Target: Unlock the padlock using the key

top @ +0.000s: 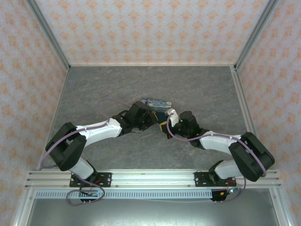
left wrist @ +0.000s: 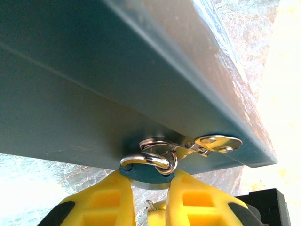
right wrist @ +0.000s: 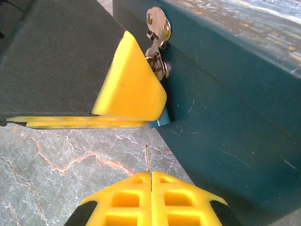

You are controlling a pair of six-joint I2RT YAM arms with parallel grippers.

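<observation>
The small dark padlock [left wrist: 146, 172] hangs by its silver shackle [left wrist: 148, 161] from the hasp ring of the blue box [left wrist: 94, 94]. My left gripper [left wrist: 149, 182] is shut on the lock body, one yellow finger on each side. In the right wrist view the left finger [right wrist: 131, 80] hides most of the lock, leaving one teal corner [right wrist: 161, 121] showing. My right gripper [right wrist: 151, 175] is shut on the key [right wrist: 146, 160]. Its thin blade points up toward the lock, a short gap below it, and its head is hidden between the fingers. The blade tip [left wrist: 152, 204] also shows under the lock.
The box's metal hasp plate [right wrist: 157, 21] is screwed to the box side above the lock. The box [top: 155, 102] lies on the grey marbled table [top: 108, 89], with both grippers meeting at its near edge. Patterned walls enclose the table on three sides.
</observation>
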